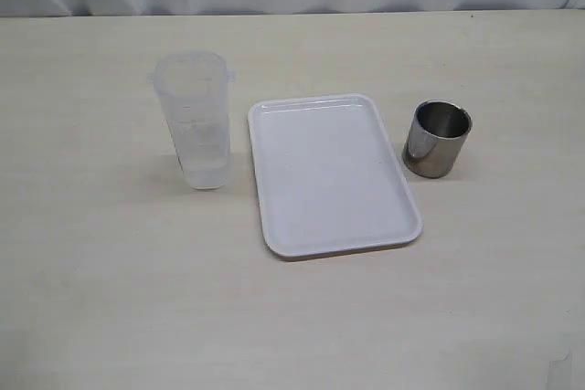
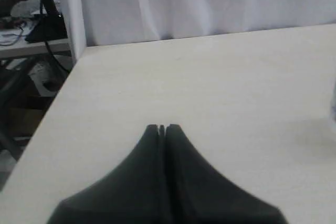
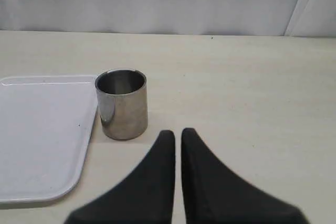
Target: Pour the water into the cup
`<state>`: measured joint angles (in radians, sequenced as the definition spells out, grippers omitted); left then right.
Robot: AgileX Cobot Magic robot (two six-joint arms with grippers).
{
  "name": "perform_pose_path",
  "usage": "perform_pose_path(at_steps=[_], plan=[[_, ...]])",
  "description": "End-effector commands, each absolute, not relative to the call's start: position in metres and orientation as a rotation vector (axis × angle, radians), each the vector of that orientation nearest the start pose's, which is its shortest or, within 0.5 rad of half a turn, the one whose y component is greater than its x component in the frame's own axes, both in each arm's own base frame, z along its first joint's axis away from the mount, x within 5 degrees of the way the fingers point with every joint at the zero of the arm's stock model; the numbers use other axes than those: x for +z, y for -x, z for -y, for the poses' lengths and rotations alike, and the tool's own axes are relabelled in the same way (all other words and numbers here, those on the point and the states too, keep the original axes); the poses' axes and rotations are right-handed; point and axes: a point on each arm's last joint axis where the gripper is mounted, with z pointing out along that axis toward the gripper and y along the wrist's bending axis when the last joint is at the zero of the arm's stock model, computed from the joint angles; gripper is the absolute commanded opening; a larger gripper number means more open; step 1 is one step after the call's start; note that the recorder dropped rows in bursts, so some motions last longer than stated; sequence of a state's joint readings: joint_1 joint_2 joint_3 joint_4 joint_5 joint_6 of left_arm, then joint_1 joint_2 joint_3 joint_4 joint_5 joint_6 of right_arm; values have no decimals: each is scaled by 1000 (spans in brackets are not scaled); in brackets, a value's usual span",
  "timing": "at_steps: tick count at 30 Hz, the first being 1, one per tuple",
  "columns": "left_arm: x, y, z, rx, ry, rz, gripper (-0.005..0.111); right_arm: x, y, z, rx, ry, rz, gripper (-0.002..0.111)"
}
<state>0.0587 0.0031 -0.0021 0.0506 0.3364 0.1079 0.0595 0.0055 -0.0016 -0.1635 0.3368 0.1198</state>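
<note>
On the table (image 1: 110,299), the steel cup (image 1: 438,139) stands upright just right of the white tray (image 1: 338,171); the water (image 1: 207,169) sits low in a clear container (image 1: 192,98) left of the tray. The left gripper (image 2: 163,128) is closed, empty, over bare tabletop — the right gripper (image 3: 177,134), likewise closed on nothing, near the cup.

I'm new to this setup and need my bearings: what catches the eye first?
A white tray lies empty mid-table. A shiny steel cup stands just off its right side, and a tall translucent container holding a little water stands off its left.
</note>
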Motion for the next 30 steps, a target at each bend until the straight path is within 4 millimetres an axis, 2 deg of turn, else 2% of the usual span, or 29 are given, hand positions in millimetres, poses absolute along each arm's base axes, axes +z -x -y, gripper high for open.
perform_pose_path(at_steps=[1, 6, 8, 14, 16, 17, 20, 21, 23, 25, 26, 27, 28, 30], plan=[[188, -54, -8, 313, -182, -1758, 0, 187, -55, 1, -41, 65, -1774, 4], [204, -56, -4, 185, -90, -1586, 0, 193, -56, 0, -30, 72, -1700, 4], [210, -56, -3, 88, -3, -1521, 0, 199, -56, -1, -22, 77, -1638, 4], [232, -52, -6, -30, 134, -1270, 0, 214, -56, -3, 4, 87, -1474, 4], [239, -50, -6, -138, 209, -1175, 0, 226, -54, -5, 34, 85, -1342, 4], [243, -48, -6, -191, 227, -1121, 0, 233, -52, -5, 115, 22, -1264, 4], [250, -45, -3, -252, 213, -1043, 0, 237, -51, -4, 204, -55, -1221, 4], [256, -48, -3, -252, 206, -1050, 4, 237, -51, -4, 204, -54, -1214, 6], [267, -57, -2, -237, 185, -1086, 24, 239, -50, -4, 206, -52, -1196, 19], [272, -70, 2, -233, 126, -1115, 56, 239, -50, -4, 205, -51, -1188, 43], [272, -77, 6, -220, 54, -1126, 75, 240, -50, -4, 205, -50, -1183, 58], [272, -83, 12, -204, -40, -1124, 90, 240, -50, -4, 204, -49, -1183, 68], [270, -91, 17, -207, -109, -1142, 98, 240, -50, -4, 204, -49, -1183, 78], [264, -106, 22, -243, -168, -1178, 100, 240, -50, -4, 204, -49, -1183, 81]])
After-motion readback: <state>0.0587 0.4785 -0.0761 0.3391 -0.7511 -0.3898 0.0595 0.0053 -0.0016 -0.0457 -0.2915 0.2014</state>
